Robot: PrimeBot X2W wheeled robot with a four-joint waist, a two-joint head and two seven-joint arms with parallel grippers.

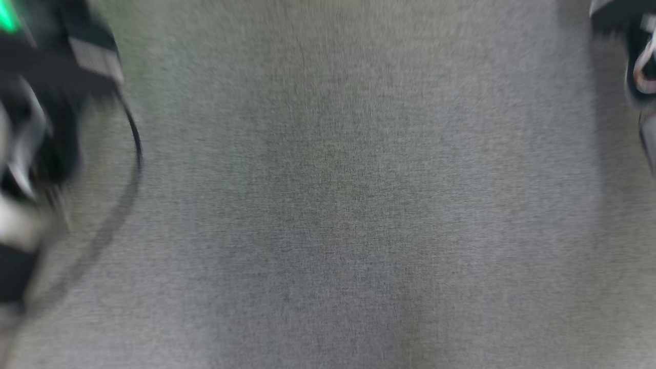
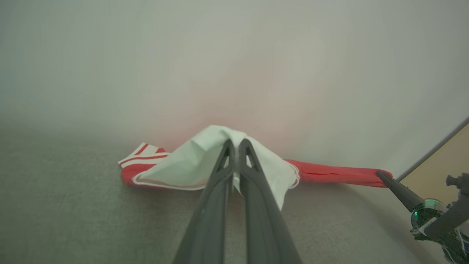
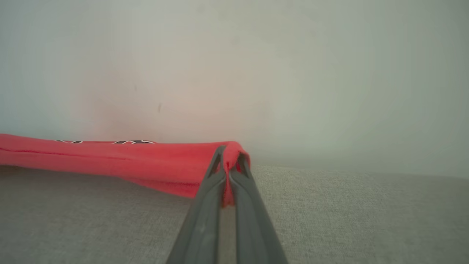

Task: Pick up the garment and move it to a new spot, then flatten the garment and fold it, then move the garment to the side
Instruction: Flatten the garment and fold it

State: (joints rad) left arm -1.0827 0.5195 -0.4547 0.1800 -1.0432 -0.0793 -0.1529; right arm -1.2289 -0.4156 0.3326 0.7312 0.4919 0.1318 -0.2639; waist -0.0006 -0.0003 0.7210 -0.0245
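The garment (image 2: 183, 161) is red and white with a striped cuff at its left end. It lies low over the grey fabric surface (image 2: 73, 220), close to a pale wall. My left gripper (image 2: 236, 143) is shut on a raised white fold of it. From there a red band of cloth stretches right to my right gripper (image 2: 383, 175). In the right wrist view my right gripper (image 3: 230, 150) is shut on the end of the red garment (image 3: 128, 157), which runs off to the left, with dark print along its top edge.
The head view is blurred: grey fabric surface (image 1: 333, 205), my left arm (image 1: 46, 128) with a black cable (image 1: 134, 138) at the left edge, my right arm (image 1: 640, 61) at the top right. A tan wooden area (image 2: 439, 161) lies beyond the surface's right edge.
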